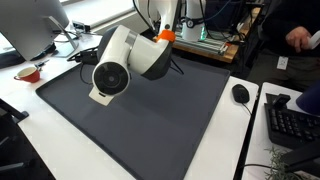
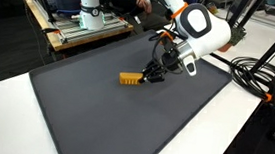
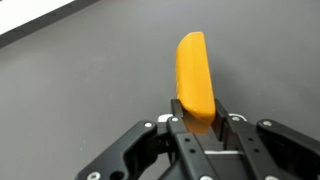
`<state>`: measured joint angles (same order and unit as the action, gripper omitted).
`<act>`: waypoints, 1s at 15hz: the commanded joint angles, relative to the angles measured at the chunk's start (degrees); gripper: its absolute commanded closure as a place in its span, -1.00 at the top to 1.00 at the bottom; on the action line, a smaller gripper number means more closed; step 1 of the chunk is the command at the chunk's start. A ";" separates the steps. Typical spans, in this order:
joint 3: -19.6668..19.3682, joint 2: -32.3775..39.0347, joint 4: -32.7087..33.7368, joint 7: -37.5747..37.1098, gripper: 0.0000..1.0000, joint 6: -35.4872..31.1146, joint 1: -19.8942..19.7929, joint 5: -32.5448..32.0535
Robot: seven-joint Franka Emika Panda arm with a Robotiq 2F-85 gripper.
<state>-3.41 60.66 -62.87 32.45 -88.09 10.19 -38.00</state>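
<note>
My gripper (image 2: 154,74) is shut on one end of a long orange block (image 2: 130,79). In an exterior view the block lies low over the dark grey mat (image 2: 94,113), near its far side. In the wrist view the orange block (image 3: 195,75) sticks out ahead between the black fingers of the gripper (image 3: 198,122), which clamp its near end. In an exterior view the white arm (image 1: 120,65) hides the gripper and the block.
A red cup (image 1: 29,72) and a monitor (image 1: 30,25) stand beside the mat's edge. A black mouse (image 1: 240,93) and a keyboard (image 1: 290,120) lie on the white table. A wooden bench with equipment (image 2: 82,27) stands behind. Black cables (image 2: 263,78) run nearby.
</note>
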 commanded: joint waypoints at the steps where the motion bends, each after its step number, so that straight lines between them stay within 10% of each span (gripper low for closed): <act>1: 0.95 0.22 0.46 -0.21 -0.37 0.49 -0.51 -0.68; 9: 0.95 0.22 0.46 -0.21 -0.37 0.49 -0.51 -0.68; 10: 1.28 0.22 0.50 0.12 -0.84 0.18 -0.69 -0.34; 15: 2.03 2.11 2.07 0.54 -0.84 0.79 -0.62 0.05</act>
<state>-2.32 61.20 -62.85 32.45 -88.12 10.04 -37.95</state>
